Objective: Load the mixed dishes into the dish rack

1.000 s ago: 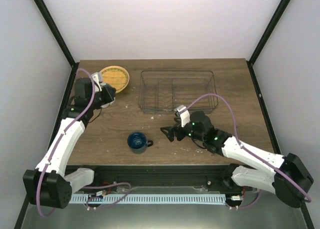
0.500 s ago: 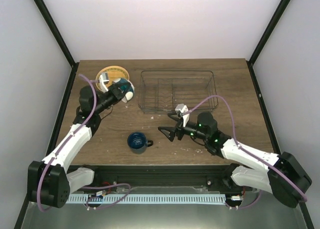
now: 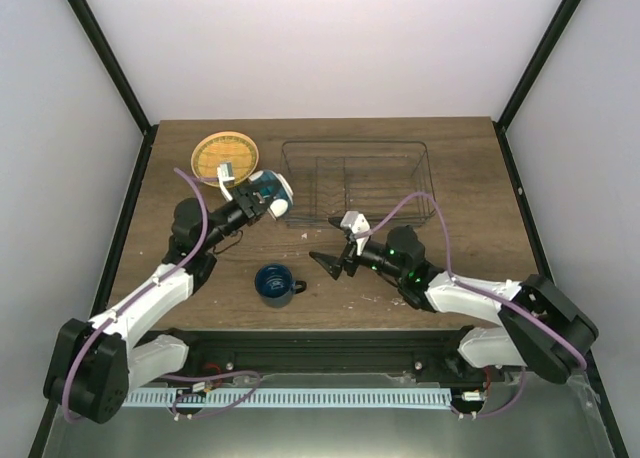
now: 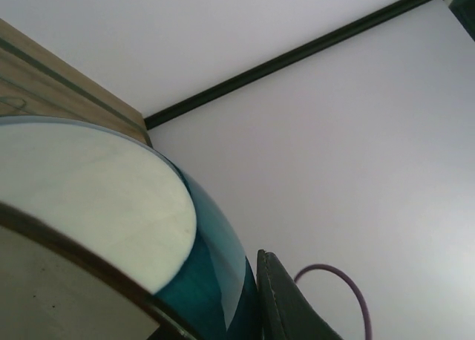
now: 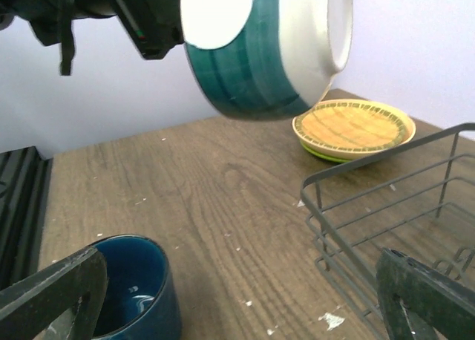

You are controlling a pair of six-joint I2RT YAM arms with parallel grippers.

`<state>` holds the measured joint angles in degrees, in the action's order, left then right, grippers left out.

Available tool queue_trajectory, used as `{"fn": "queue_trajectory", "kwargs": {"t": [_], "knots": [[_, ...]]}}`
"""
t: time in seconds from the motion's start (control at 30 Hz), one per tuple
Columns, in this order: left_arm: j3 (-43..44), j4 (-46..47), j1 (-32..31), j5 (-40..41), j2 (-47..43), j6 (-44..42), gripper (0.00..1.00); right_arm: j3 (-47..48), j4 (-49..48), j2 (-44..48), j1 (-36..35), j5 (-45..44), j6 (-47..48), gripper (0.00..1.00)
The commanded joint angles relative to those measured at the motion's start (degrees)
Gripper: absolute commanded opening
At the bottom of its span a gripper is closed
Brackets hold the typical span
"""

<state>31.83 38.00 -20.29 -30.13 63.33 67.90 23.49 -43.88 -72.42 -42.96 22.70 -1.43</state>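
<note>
My left gripper is shut on the small blue-and-white cup, which hangs in the air just left of the dish rack. In the left wrist view the cup fills the lower left, with one dark finger against its blue side. The yellow-orange grid-patterned plate lies at the back left, stacked on a yellow-green plate. The dark blue handled mug stands upright near the front. My right gripper is open and empty, well above the table between the mug and the rack.
White crumbs are scattered over the brown wooden table. Black frame posts run up the left and right sides. The rack's wire corner is close to my right gripper's right finger.
My left arm has lifted the cup from beside the plates and carried it right toward the rack's left end. My right gripper has shifted slightly left, still open.
</note>
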Motion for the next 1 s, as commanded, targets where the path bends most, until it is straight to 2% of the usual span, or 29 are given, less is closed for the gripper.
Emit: {"fn": "queue_trajectory", "kwargs": {"t": [0.0,0.3,0.5,0.97], "knots": [[-1.2,9.7,-3.1,3.0,-2.7,1.4,0.0,1.3,-8.7,-3.0,-1.9,-5.3,5.9,1.0],[-2.3,16.4,-11.7,8.3,2.9,2.5,0.0,3.6,-16.8,-9.5,-4.0,-13.9,11.2,1.0],[-3.2,22.2,-13.9,10.2,6.9,4.2,0.0,4.0,-20.9,-10.6,-4.3,-20.0,13.8,1.0],[-3.0,26.2,-15.0,10.2,11.0,5.6,0.0,5.9,-19.5,-11.2,-4.3,-17.6,13.6,1.0]]}}
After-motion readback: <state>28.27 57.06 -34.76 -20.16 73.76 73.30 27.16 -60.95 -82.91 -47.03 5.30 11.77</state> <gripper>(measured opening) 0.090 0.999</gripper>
